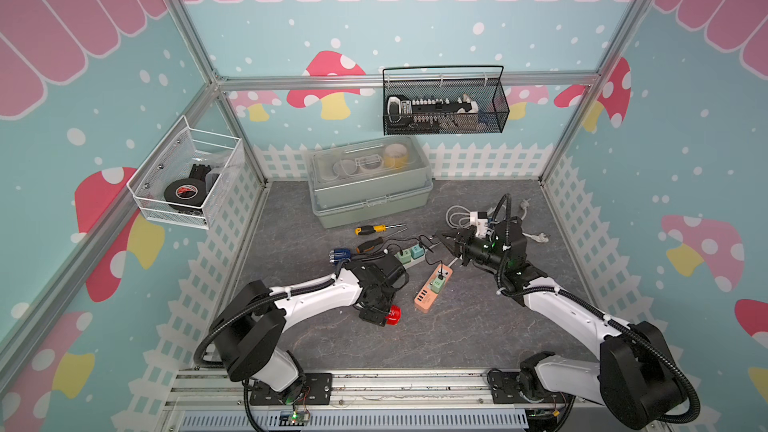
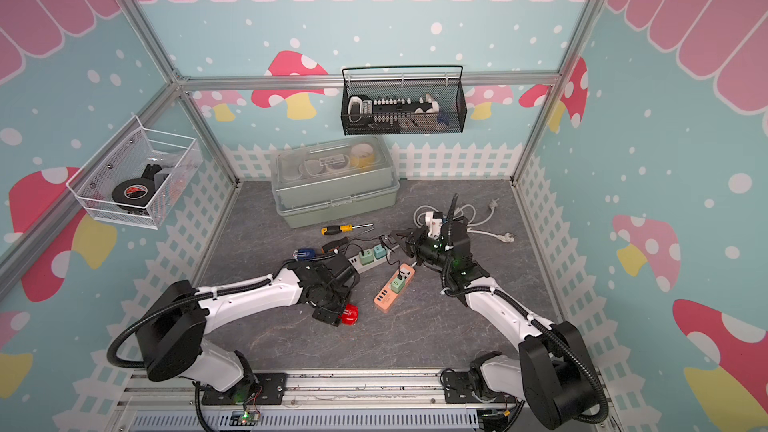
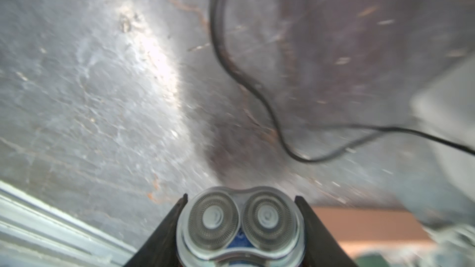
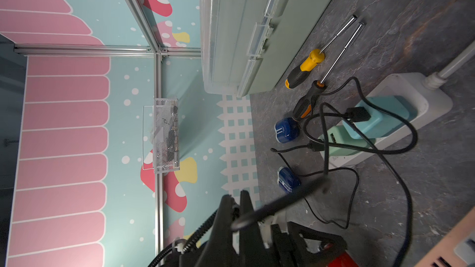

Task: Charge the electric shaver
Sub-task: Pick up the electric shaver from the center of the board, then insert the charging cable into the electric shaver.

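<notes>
White power strip (image 4: 424, 98), long side, just by the mint-green charger cube (image 4: 341, 134): grey characters "S20"; whatever follows can't be made out.
Mint-green charger cube, end face: a small dark label, print too fine to read.
Black tape roll (image 1: 181, 194) in the white wire basket (image 1: 164, 157): red-and-white mark on its face, no letters I can make out.
Black card of bits (image 1: 428, 106) in the black mesh basket (image 1: 490, 118): white print at one end, too small to read.
Blue round cap (image 4: 285, 129): two white bars, perhaps "11", can't be sure.
</notes>
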Robot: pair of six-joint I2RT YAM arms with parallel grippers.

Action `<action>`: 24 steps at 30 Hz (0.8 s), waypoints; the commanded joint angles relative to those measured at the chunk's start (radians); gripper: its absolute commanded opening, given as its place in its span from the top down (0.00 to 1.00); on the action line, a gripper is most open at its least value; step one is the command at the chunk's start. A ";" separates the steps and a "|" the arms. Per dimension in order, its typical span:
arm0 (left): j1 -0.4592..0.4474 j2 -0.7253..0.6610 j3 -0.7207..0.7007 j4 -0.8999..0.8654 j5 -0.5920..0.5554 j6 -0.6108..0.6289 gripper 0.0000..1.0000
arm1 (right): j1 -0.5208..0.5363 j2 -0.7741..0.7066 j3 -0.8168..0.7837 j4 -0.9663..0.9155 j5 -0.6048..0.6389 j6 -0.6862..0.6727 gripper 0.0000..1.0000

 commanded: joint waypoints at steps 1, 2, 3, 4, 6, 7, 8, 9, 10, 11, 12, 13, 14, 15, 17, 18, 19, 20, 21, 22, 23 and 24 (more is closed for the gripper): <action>0.053 -0.102 0.050 -0.010 -0.022 -0.271 1.00 | -0.004 -0.035 0.014 0.017 0.052 -0.100 1.00; 0.074 -0.125 0.059 -0.011 -0.021 -0.271 1.00 | -0.003 -0.039 0.010 0.038 0.074 -0.119 1.00; 0.100 -0.145 0.069 -0.010 -0.010 -0.266 1.00 | 0.001 -0.043 0.000 0.069 0.100 -0.136 1.00; 0.123 -0.157 0.079 0.000 0.003 -0.261 1.00 | 0.006 -0.046 -0.009 0.098 0.124 -0.151 1.00; 0.182 -0.165 0.094 0.054 0.058 -0.242 1.00 | 0.027 -0.048 -0.028 0.162 0.185 -0.191 1.00; 0.206 -0.163 0.105 0.076 0.090 -0.234 1.00 | 0.042 -0.044 -0.035 0.191 0.215 -0.206 1.00; 0.230 -0.157 0.121 0.091 0.116 -0.225 1.00 | 0.060 -0.035 -0.044 0.225 0.243 -0.218 1.00; 0.250 -0.148 0.141 0.104 0.142 -0.211 1.00 | 0.078 -0.022 -0.051 0.266 0.269 -0.227 1.00; 0.269 -0.138 0.157 0.119 0.170 -0.203 1.00 | 0.096 -0.009 -0.053 0.297 0.294 -0.238 1.00; 0.289 -0.127 0.172 0.139 0.197 -0.197 1.00 | 0.118 0.004 -0.053 0.330 0.323 -0.254 1.00; 0.306 -0.116 0.187 0.155 0.218 -0.200 1.00 | 0.141 0.014 -0.053 0.356 0.353 -0.278 1.00; 0.318 -0.108 0.198 0.173 0.235 -0.205 1.00 | 0.164 0.022 -0.050 0.376 0.383 -0.304 1.00; 0.332 -0.097 0.207 0.194 0.254 -0.212 1.00 | 0.188 0.030 -0.047 0.387 0.417 -0.335 1.00; 0.345 -0.087 0.218 0.215 0.273 -0.218 1.00 | 0.210 0.041 -0.043 0.402 0.446 -0.357 1.00; 0.366 -0.064 0.246 0.239 0.302 -0.212 1.00 | 0.240 0.069 -0.036 0.454 0.481 -0.393 1.00; 0.376 -0.053 0.263 0.240 0.314 -0.206 1.00 | 0.248 0.092 -0.029 0.477 0.484 -0.398 1.00; 0.383 -0.047 0.273 0.241 0.320 -0.203 1.00 | 0.253 0.108 -0.021 0.484 0.482 -0.399 1.00; 0.388 -0.042 0.281 0.244 0.324 -0.205 1.00 | 0.260 0.124 -0.015 0.490 0.485 -0.401 1.00; 0.391 -0.038 0.284 0.252 0.329 -0.209 1.00 | 0.270 0.138 -0.011 0.507 0.490 -0.408 1.00; 0.395 -0.035 0.285 0.266 0.334 -0.214 1.00 | 0.274 0.150 -0.008 0.515 0.491 -0.412 1.00; 0.398 -0.031 0.286 0.271 0.336 -0.219 1.00 | 0.279 0.158 -0.003 0.519 0.492 -0.413 1.00; 0.400 -0.030 0.287 0.280 0.339 -0.224 1.00 | 0.285 0.164 0.001 0.518 0.495 -0.416 1.00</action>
